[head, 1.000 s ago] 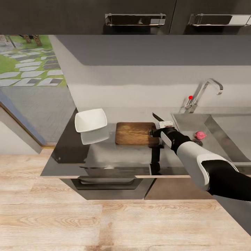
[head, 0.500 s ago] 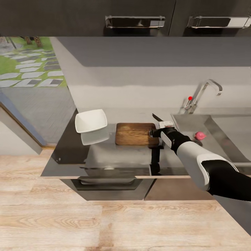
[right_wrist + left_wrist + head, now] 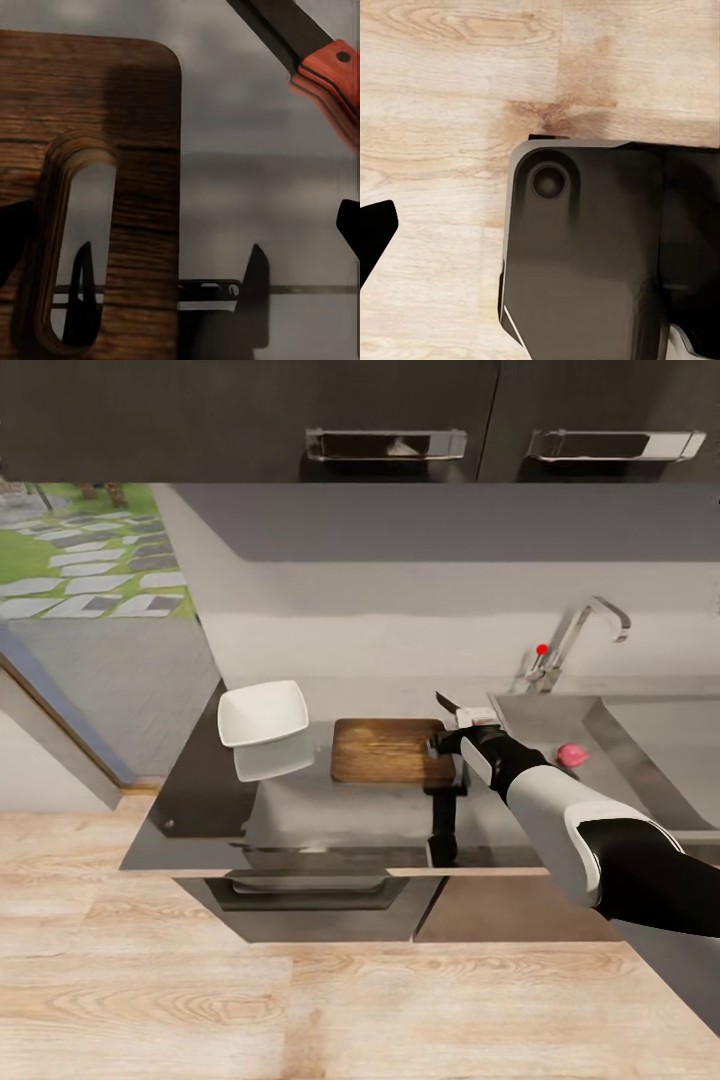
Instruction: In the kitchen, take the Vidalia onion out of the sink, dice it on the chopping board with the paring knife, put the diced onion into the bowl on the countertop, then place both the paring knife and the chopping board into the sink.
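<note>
Right pincer [image 3: 447, 741] hovers at the right end of the board [image 3: 385, 749], by its handle hole; can't tell if open or closed. Knife [image 3: 462, 709] lies on the tabletop [image 3: 330, 810] just far-right of the board, red handle [image 3: 331, 73] w/ dark blade, apart from the board. White bowl [image 3: 262, 713] sits left of the board. Onion [image 3: 571, 755] is in the sink [image 3: 650, 745], right of the arm. Left wrist cam: wood floor [image 3: 442, 97].

Right tool [image 3: 447, 741] at chopping board's [image 3: 385, 749] handle end, paring knife [image 3: 464, 710] just beyond.
</note>
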`<state>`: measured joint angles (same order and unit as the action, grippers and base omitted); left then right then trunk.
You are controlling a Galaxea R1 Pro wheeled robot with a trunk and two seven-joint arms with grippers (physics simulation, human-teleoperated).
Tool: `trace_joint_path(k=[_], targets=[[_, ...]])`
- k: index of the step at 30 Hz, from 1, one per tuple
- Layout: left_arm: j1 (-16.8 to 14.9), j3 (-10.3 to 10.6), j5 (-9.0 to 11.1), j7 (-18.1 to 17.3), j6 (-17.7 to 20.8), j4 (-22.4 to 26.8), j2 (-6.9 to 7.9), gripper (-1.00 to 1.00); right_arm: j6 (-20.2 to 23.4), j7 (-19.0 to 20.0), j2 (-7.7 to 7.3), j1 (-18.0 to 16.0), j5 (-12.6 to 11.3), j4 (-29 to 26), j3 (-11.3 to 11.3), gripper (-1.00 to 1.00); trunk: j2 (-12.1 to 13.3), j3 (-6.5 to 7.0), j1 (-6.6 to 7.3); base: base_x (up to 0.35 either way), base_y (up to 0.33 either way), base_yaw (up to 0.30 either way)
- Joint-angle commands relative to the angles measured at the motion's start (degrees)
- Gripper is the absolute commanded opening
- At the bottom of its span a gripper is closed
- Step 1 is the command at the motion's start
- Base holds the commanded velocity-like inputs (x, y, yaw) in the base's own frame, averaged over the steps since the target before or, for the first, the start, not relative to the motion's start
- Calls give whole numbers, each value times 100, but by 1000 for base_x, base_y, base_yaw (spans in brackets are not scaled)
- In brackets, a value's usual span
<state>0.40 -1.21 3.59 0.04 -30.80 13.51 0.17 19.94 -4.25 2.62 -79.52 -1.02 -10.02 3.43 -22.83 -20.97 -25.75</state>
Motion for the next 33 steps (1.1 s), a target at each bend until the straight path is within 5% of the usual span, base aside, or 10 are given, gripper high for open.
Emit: trace_joint_path(k=[1, 17, 33], targets=[[4, 7, 36, -4, -5, 11, 0, 100, 36, -22, 1, -2, -12, -8, 35, 100, -9, 1, -4, 0, 0, 0], [4, 14, 36, -4, -5, 11, 0, 100, 36, -22, 2, -2, -12, -8, 35, 100, -9, 146, -4, -17, 0, 0], [4, 15, 36, -4, -5, 11, 0, 100, 36, -23, 2, -2, -12, -8, 35, 100, -9, 290, -4, -311, 0, 0]])
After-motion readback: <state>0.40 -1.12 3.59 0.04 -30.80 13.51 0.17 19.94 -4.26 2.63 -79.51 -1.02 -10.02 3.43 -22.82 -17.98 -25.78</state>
